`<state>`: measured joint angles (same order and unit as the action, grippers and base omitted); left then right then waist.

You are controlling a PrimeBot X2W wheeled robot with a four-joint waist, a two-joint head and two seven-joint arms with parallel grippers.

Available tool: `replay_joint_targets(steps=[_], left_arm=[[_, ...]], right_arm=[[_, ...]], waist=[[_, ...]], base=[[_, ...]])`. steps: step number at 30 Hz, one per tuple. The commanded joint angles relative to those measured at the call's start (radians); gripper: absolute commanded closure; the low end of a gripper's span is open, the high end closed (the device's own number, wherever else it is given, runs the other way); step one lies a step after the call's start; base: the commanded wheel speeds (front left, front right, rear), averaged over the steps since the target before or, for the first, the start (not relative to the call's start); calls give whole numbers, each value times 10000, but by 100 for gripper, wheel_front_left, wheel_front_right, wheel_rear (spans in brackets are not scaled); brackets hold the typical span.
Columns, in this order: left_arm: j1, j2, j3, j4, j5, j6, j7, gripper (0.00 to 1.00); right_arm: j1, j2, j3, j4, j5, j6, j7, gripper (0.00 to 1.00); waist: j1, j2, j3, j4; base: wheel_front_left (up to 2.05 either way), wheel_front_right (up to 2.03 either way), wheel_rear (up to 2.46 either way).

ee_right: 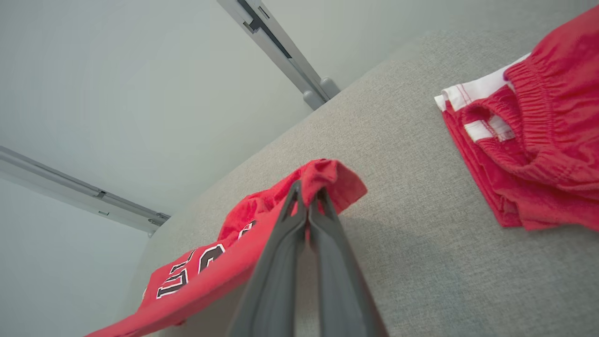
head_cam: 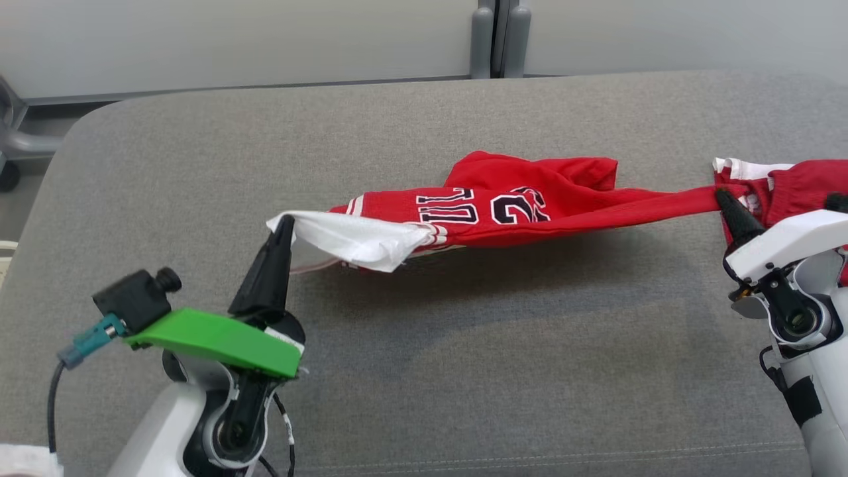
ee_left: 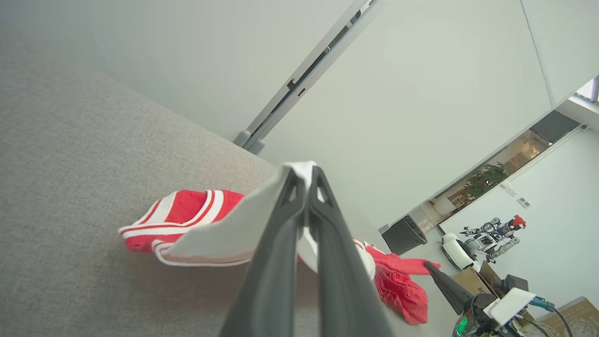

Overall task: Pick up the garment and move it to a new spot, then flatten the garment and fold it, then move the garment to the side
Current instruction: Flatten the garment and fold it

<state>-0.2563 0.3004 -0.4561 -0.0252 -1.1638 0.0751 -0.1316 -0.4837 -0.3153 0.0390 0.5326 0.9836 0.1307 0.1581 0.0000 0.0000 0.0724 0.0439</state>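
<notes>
A red garment (head_cam: pixel 530 205) with dark and white lettering and a white inner side hangs stretched above the grey surface (head_cam: pixel 424 371), casting a shadow below it. My left gripper (head_cam: pixel 285 222) is shut on its white left end (ee_left: pixel 234 234). My right gripper (head_cam: pixel 722 195) is shut on its red right end (ee_right: pixel 327 175). The cloth sags and bunches in the middle between the two grips. In the left wrist view the right gripper's dark finger (ee_left: pixel 444 285) shows at the lower right.
A second red piece with white trim and an elastic waistband (head_cam: pixel 795 182) lies folded at the right edge of the surface (ee_right: pixel 538 140). A pale wall with a grey upright post (head_cam: pixel 500 40) runs behind. A chair base (head_cam: pixel 13 142) stands at the far left.
</notes>
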Motion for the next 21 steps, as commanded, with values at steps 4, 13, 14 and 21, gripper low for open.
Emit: replay_joint_targets(steps=[4, 13, 14, 21], left_arm=[[-752, 106, 238, -141, -193, -79, 249, 100], [-3480, 743, -12, 376, 168, 266, 2087, 100], [-3798, 747, -23, 488, 168, 351, 2291, 100], [-5987, 1017, -684, 1795, 706, 704, 4006, 100]], right_arm=[[-290, 45, 20, -272, -101, -1, 90, 100], [-1445, 6, -94, -562, -1170, -1, 1054, 100], [-1613, 24, -127, -565, -1305, -1, 1204, 100], [-3064, 225, -459, -182, -2924, -1, 2596, 100]], waist=[[0, 0, -546, -222], [0, 0, -1255, -318], [0, 0, -1324, -331], [0, 0, -1575, -441]], base=[[0, 0, 0], [0, 0, 0], [0, 0, 0], [0, 0, 0]])
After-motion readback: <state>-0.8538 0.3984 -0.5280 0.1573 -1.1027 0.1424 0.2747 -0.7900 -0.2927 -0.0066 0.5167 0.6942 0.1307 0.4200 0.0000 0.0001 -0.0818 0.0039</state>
